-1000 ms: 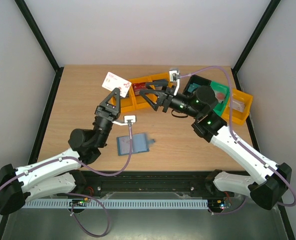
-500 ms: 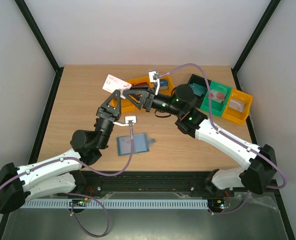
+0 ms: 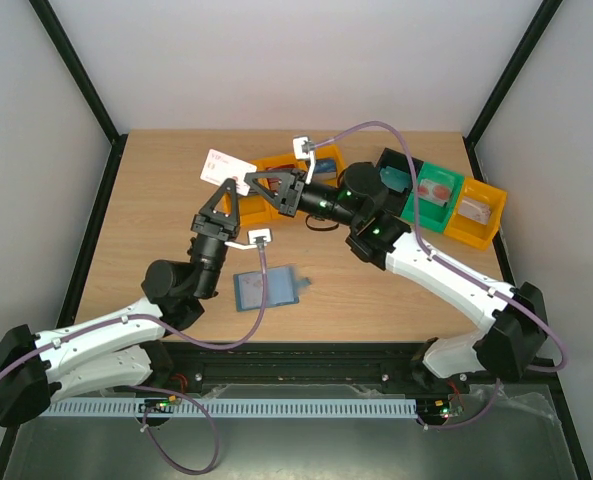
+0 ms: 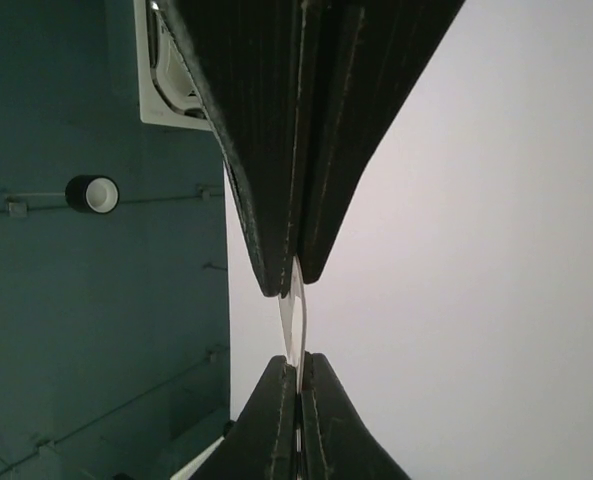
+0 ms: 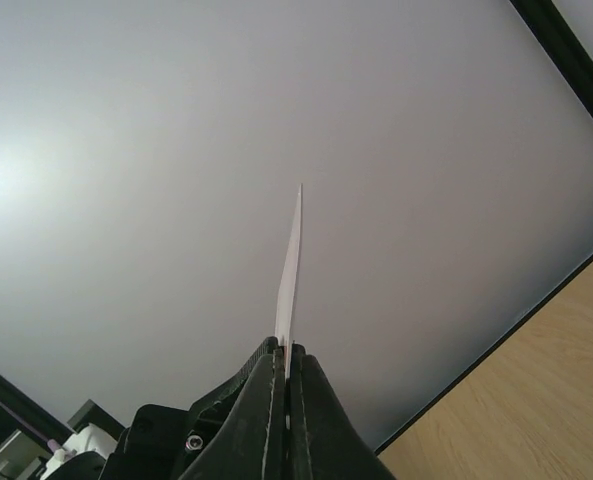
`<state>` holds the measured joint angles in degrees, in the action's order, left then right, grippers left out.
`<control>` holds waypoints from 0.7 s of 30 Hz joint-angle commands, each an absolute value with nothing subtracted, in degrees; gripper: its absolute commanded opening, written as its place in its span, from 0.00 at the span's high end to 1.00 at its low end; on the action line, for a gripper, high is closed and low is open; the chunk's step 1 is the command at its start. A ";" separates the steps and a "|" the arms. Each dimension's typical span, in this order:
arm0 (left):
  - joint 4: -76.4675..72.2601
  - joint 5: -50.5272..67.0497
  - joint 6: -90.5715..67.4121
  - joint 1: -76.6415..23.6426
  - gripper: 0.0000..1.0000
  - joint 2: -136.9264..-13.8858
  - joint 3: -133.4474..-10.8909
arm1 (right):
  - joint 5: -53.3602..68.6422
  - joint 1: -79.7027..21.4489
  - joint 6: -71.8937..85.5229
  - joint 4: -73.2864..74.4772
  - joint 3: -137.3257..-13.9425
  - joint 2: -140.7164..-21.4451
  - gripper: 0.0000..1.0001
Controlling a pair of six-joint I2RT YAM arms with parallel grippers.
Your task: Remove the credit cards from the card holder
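Left gripper [image 3: 228,186] and right gripper [image 3: 249,183] are both clamping tight on one red-and-white credit card [image 3: 223,166] above the table [image 3: 156,225], where the card holder [image 3: 266,288] is lying flat. Green bin [image 3: 425,217] and the rightmost orange bin [image 3: 492,223] are each holding a card [image 3: 438,189].

Left fingers [image 4: 261,150], right fingers [image 5: 259,415] clamped.

One card holder [image 3: 268,288], one raised card [image 3: 226,167], at least four bins [image 3: 473,233].

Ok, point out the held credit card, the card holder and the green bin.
credit card [image 3: 224,165], top external view, on its white face.
card holder [image 3: 266,288], top external view, on the middle of its upper side.
green bin [image 3: 434,213], top external view, on its near wall.
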<state>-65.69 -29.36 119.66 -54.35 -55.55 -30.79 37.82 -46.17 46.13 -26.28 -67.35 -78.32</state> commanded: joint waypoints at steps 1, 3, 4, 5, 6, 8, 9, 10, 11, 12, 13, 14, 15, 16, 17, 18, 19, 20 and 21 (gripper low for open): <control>-67.26 -29.47 147.28 -55.10 0.98 -55.72 -30.21 | 37.43 -46.30 44.77 -24.89 -70.74 -78.43 0.98; -66.95 -29.95 146.62 -55.06 0.98 -55.42 -29.25 | 34.84 -46.15 42.20 -20.32 -71.57 -77.63 0.98; -66.83 -30.11 146.15 -55.10 0.96 -55.11 -28.58 | 33.78 -46.00 40.84 -18.62 -71.92 -77.39 0.98; -66.72 -30.14 145.64 -55.12 0.94 -54.91 -27.75 | 33.41 -45.88 39.61 -17.66 -71.97 -77.18 0.98; -66.64 -30.15 145.23 -55.11 0.90 -54.61 -27.02 | 33.57 -45.80 39.10 -17.35 -71.82 -77.10 0.98; -66.63 -29.98 144.59 -55.10 0.78 -54.08 -25.76 | 34.42 -45.69 38.72 -17.03 -71.91 -77.32 0.98; -66.46 -30.05 144.27 -55.11 0.67 -53.91 -25.25 | 34.70 -45.53 38.59 -16.53 -72.08 -77.57 0.98; -66.26 -30.27 143.78 -55.18 0.55 -53.80 -25.01 | 35.01 -45.27 38.52 -16.11 -72.29 -77.75 0.98; -65.89 -30.55 143.15 -55.19 0.41 -53.67 -24.85 | 35.39 -44.88 38.62 -16.01 -72.33 -77.90 0.98; -65.39 -31.30 142.54 -55.20 0.31 -53.53 -24.78 | 35.76 -44.39 38.78 -15.98 -72.27 -77.87 0.98; -64.78 -32.22 141.75 -55.34 0.26 -53.36 -24.78 | 36.11 -43.62 38.98 -15.98 -72.13 -77.89 0.98; -64.08 -33.24 140.93 -55.29 0.22 -53.14 -24.71 | 36.20 -42.81 39.28 -15.88 -71.97 -77.87 0.98; -63.37 -34.24 139.99 -55.28 0.19 -52.79 -24.49 | 36.21 -41.90 39.44 -15.30 -71.88 -77.89 0.98; -62.75 -35.06 138.91 -55.35 0.15 -52.50 -24.37 | 36.35 -41.01 39.37 -14.50 -71.97 -77.95 0.98; -61.81 -36.03 137.63 -55.40 0.12 -51.89 -24.15 | 36.66 -39.97 39.23 -13.57 -71.91 -78.02 0.98; -60.67 -37.25 135.69 -55.37 0.10 -51.43 -24.20 | 37.53 -38.97 38.86 -12.61 -71.90 -78.09 0.98; -50.43 -45.83 120.55 -55.37 0.07 -50.56 -28.01 | 40.44 -36.89 33.77 -8.13 -72.08 -77.78 0.98; -40.17 -50.03 110.31 -55.22 0.05 -50.70 -32.46 | 40.90 -36.59 30.59 -5.36 -72.30 -77.44 0.98; -26.36 -52.23 96.26 -54.78 0.03 -51.05 -38.16 | 41.09 -36.38 27.07 -2.25 -72.68 -76.95 0.98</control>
<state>-55.57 -38.48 118.63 -55.11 -51.72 -26.02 37.21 -38.44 37.74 -12.40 -70.08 -78.48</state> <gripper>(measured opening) 0.938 0.018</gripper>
